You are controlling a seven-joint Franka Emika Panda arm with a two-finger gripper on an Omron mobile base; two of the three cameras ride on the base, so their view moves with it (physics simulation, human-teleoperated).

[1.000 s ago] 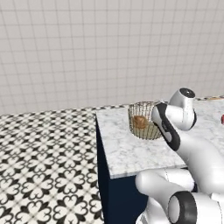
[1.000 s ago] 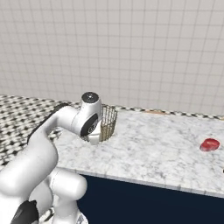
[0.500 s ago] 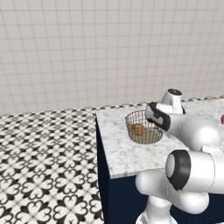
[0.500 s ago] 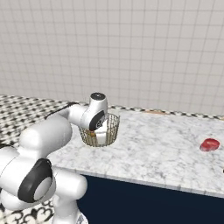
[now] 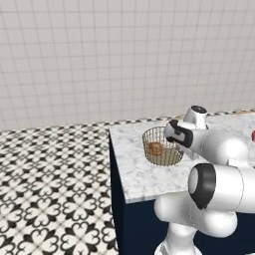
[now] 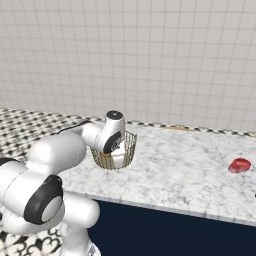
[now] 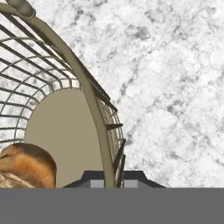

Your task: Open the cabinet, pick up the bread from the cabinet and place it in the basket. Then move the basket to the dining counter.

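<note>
The bread (image 5: 155,148) lies in the basket (image 5: 160,158), which rests on the marble worktop (image 6: 200,172). The tool (image 7: 108,183) straddles its rim at 3 o'clock, apparently clamped; only releasing seems left.

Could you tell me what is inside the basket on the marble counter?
The bread lies inside the basket, on its flat bottom. The arm covers the basket's far side, so that part of the inside cannot be seen.

Base views flank the basket (image 5: 162,147) from behind, hand view close above
</note>
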